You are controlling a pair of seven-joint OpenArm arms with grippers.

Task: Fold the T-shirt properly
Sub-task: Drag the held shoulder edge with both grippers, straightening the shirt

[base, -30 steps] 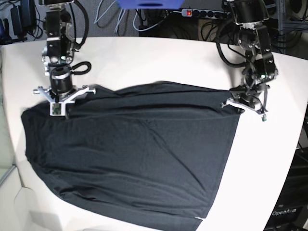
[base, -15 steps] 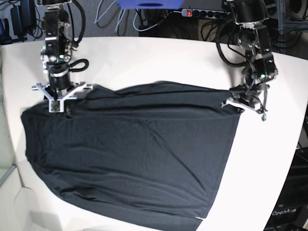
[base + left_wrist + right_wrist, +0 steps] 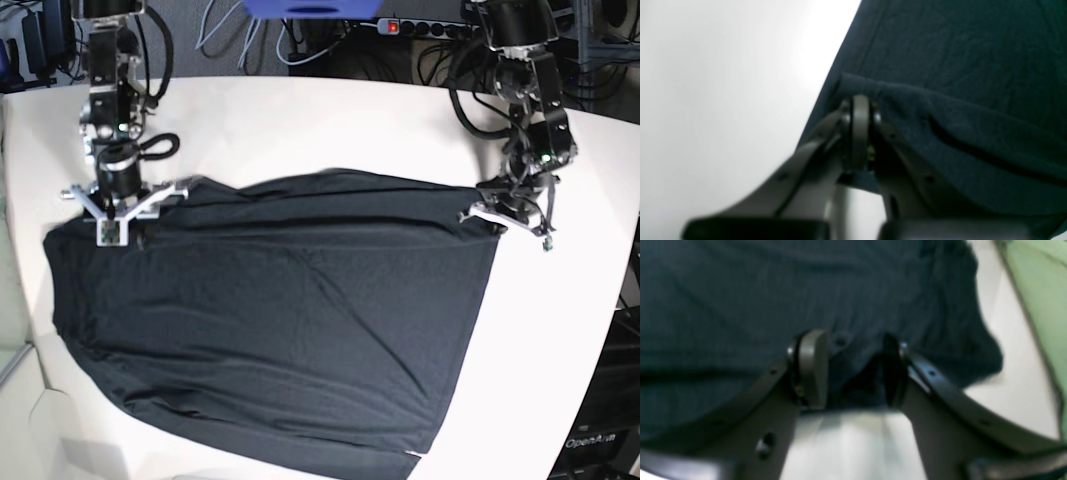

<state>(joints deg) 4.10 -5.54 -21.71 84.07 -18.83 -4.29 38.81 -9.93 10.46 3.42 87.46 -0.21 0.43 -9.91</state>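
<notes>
Since a second ago the right gripper (image 3: 853,373) has let go and barely moved, its jaws now parted over the shirt (image 3: 280,320) corner, holding nothing. Opposite, the left gripper (image 3: 860,133) stays pinched on the other corner's hem. Flat across the white table lies the black shirt.

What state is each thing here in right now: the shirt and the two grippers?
T-shirt: spread flat on the table, one fold, lightly wrinkled.
Left gripper: shut on the T-shirt's edge.
Right gripper: open, nothing held, over the T-shirt's edge.
Table: white, under the T-shirt.
</notes>
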